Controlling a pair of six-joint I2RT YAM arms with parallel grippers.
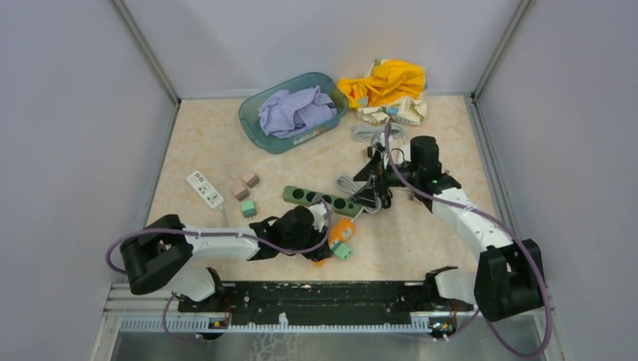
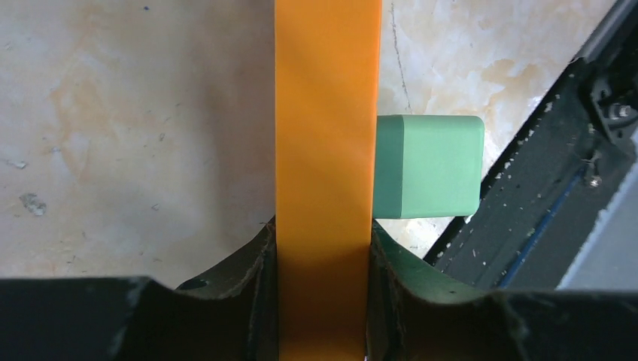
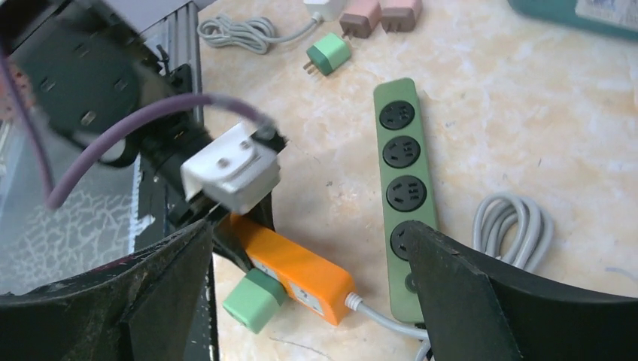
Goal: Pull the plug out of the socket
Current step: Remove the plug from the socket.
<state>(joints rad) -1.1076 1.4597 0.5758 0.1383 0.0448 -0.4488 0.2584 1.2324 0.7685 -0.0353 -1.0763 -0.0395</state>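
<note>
Your left gripper (image 1: 322, 227) pinches the orange socket strip (image 1: 343, 229) near the table's (image 1: 203, 143) front edge, with the green plug (image 1: 342, 251) seated in its side. Your right gripper (image 1: 374, 185) hangs with jaws spread. The teal basket (image 1: 252, 125) at the far edge holds a lavender cloth (image 1: 295, 111).

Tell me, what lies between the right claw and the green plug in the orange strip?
In the top view, the green strip's end lies between the right gripper and the plug, then the orange strip holding it.
</note>
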